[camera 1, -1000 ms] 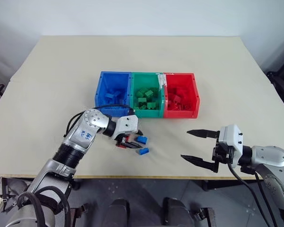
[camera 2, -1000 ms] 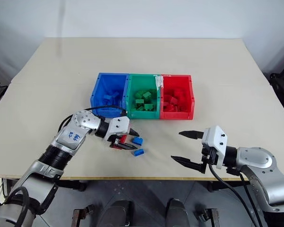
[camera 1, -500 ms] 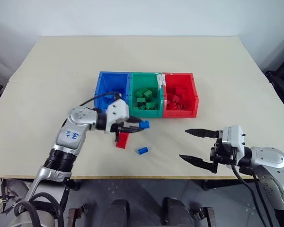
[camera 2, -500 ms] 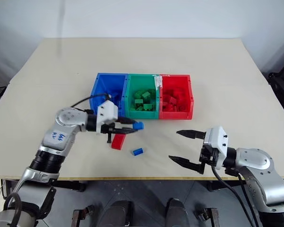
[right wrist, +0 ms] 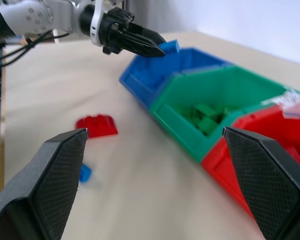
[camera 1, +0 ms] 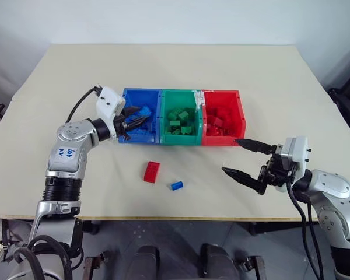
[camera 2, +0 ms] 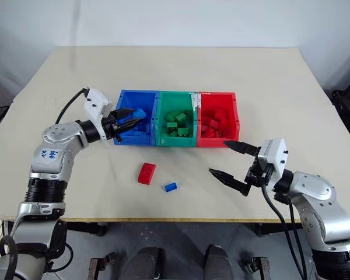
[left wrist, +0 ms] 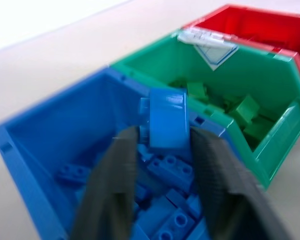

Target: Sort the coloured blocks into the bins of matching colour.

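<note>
My left gripper (camera 1: pixel 137 118) hovers level over the blue bin (camera 1: pixel 141 91). A blue block (left wrist: pixel 167 117) is held between the fingertips (left wrist: pixel 131 137), above several blue blocks in the bin. The green bin (camera 1: pixel 181 92) and red bin (camera 1: pixel 221 92) join it in a row, each holding blocks of its own colour. A red block (camera 1: pixel 151 171) and a small blue block (camera 1: pixel 176 185) lie on the table in front of the bins. My right gripper (camera 1: pixel 230 155) stands open and empty at the front right, pointing toward the bins.
The beige table (camera 1: pixel 280 76) runs wide around the bins. Its front edge (camera 1: pixel 181 219) lies close in front of the loose blocks. A white label (left wrist: pixel 207 39) sticks to the rim between the green and red bins.
My left gripper lifted the blue block off the table and swung it up and left over the blue bin. The red block stayed behind. My right gripper rose slightly.
</note>
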{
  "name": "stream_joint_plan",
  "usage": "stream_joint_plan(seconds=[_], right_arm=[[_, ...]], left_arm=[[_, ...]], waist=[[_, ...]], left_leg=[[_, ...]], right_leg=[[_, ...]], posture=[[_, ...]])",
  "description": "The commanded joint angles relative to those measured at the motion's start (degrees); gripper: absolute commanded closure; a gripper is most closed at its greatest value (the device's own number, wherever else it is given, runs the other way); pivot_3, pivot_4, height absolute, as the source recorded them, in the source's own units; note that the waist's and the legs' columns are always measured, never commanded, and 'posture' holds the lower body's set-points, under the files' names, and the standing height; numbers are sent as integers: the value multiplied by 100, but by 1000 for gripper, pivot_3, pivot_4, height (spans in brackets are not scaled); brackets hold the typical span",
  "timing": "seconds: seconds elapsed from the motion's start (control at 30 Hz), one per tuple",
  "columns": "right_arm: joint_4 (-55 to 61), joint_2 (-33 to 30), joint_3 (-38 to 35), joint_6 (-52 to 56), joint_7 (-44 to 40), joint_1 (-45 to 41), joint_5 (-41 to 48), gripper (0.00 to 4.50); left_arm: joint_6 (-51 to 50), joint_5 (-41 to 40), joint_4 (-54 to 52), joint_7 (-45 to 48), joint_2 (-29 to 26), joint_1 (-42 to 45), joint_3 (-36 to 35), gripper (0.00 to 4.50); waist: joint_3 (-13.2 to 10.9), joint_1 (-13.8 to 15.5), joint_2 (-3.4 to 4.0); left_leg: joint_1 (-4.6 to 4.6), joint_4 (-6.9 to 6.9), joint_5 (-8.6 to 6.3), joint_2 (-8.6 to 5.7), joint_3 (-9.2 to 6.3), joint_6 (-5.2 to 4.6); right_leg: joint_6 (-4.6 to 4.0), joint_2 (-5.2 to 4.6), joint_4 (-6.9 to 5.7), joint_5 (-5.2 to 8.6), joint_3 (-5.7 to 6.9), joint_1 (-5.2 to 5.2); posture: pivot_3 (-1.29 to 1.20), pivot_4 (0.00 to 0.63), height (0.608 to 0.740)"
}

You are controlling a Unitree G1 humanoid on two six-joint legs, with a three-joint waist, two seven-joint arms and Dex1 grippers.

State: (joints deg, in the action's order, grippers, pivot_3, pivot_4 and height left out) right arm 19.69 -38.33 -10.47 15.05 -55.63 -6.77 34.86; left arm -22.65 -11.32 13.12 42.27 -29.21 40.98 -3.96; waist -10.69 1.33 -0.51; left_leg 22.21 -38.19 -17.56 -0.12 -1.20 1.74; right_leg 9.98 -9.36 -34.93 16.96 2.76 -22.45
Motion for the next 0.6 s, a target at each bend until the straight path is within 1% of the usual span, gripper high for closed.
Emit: stream_joint_plan(seconds=[0.03, 0.1, 0.17, 0.2, 0.33, 0.43, 0.53, 0.6], right_arm=[[4, -126, -167, -148, -159, -21, 4, 0], [-52, -156, -141, -168, -237, -32, -32, 0], [-149, -175, -83, -200, -355, -74, -62, 0], [-205, -185, -50, -218, -425, -107, -77, 0], [-400, -257, 72, -346, -713, -219, -180, 0], [-505, -390, 156, -392, -948, -239, -300, 0], [-620, -433, 146, -495, -1151, -245, -301, 0], [-704, -451, 152, -608, -1260, -236, -366, 0]], left_arm=[[204, -155, -407, 39, -137, -225, -208, 1377], [429, -202, -601, 52, -229, -462, -360, 770], [922, -182, -838, 57, -405, -951, -619, 180], [1182, -262, -1020, 215, -520, -1272, -781, 43], [1456, -859, -1453, 791, -901, -2368, -1553, 43], [1717, -1022, -1218, 1326, -1331, -3267, -2085, 43], [1748, -1221, -1043, 1707, -1572, -3749, -2318, 43], [1645, -1284, -1119, 1817, -1652, -3853, -2262, 43]], waist=[[0, -10, 0], [0, -31, 0], [0, -66, 0], [0, -75, 0], [0, -132, 0], [0, -136, 0], [0, -109, 0], [0, -45, 0]], left_leg=[[0, 1, 0, 0, 0, 0], [-1, 2, 0, 1, 0, 0], [-1, 4, 0, 2, 1, 1], [-2, 6, 0, 3, 1, 1], [-3, 11, -1, 4, 2, 3], [-5, 11, -4, 4, 3, 3], [-5, 13, -8, 5, 5, 1], [-4, 9, -10, 5, 4, -3]], right_leg=[[0, 0, 0, 0, 0, 0], [0, 0, 1, 0, 0, -1], [0, 0, 2, 0, 0, -2], [0, 0, 4, 0, 0, -2], [-1, -1, 7, 0, 0, -3], [-2, -2, 8, 1, 0, -2], [-3, -2, 10, 1, 0, -2], [-3, -2, 12, 1, 1, 2]], posture=[[0, 150, 740], [0, 150, 740], [0, 150, 740], [0, 150, 740], [0, 150, 740], [0, 150, 740], [0, 150, 740], [0, 150, 740]])
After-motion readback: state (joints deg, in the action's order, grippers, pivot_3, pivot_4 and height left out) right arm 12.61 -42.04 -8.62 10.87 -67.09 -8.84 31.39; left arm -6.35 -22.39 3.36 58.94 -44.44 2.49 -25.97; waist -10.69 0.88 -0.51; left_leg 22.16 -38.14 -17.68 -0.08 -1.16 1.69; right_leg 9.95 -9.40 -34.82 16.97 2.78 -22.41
